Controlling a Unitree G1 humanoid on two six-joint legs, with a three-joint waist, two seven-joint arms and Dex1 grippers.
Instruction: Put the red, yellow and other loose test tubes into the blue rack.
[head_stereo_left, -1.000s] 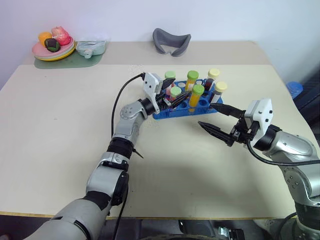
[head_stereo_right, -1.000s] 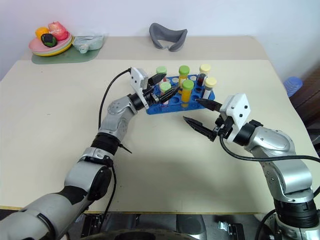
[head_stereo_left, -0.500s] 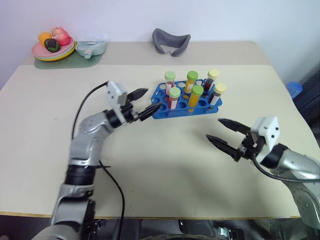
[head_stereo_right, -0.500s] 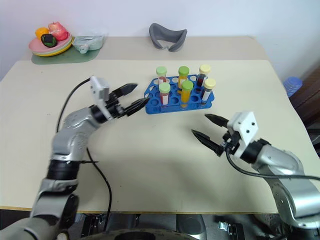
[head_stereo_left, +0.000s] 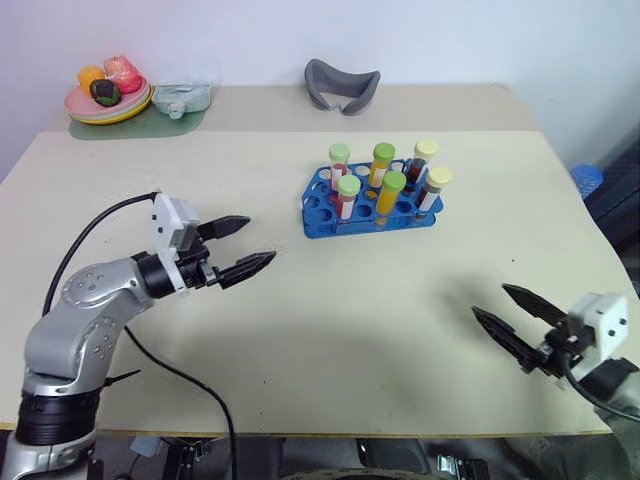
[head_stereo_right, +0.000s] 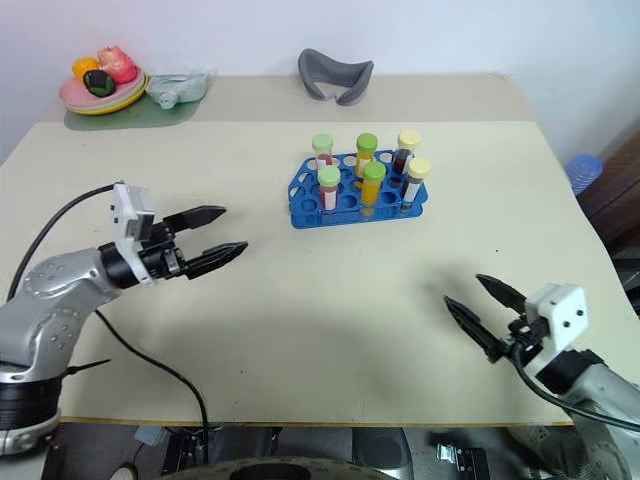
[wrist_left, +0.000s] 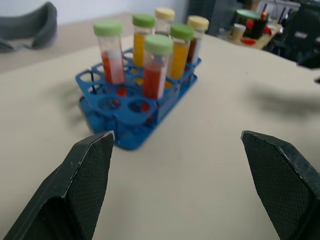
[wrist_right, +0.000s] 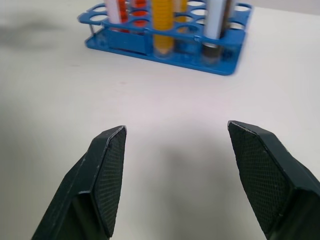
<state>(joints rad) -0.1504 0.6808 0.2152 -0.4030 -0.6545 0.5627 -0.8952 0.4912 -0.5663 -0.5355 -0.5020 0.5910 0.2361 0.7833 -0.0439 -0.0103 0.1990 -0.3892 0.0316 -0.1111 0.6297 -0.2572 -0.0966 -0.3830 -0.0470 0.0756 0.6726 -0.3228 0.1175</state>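
Six tubes (head_stereo_left: 392, 193) stand in the blue rack (head_stereo_left: 371, 212); left gripper (head_stereo_left: 244, 247) and right gripper (head_stereo_left: 514, 318) spread, empty, well apart; a careless return could topple the tubes

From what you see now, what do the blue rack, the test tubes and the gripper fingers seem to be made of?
Blue rack: probably moulded plastic, evenly blue with a slight sheen and thin walls around round holes.
Test tubes: clear plastic or glass, I cannot tell which; the liquid shows through, and the caps look like matte plastic.
Left gripper fingers: black, likely hard plastic or rubber, with a fine cross-hatched grip texture.
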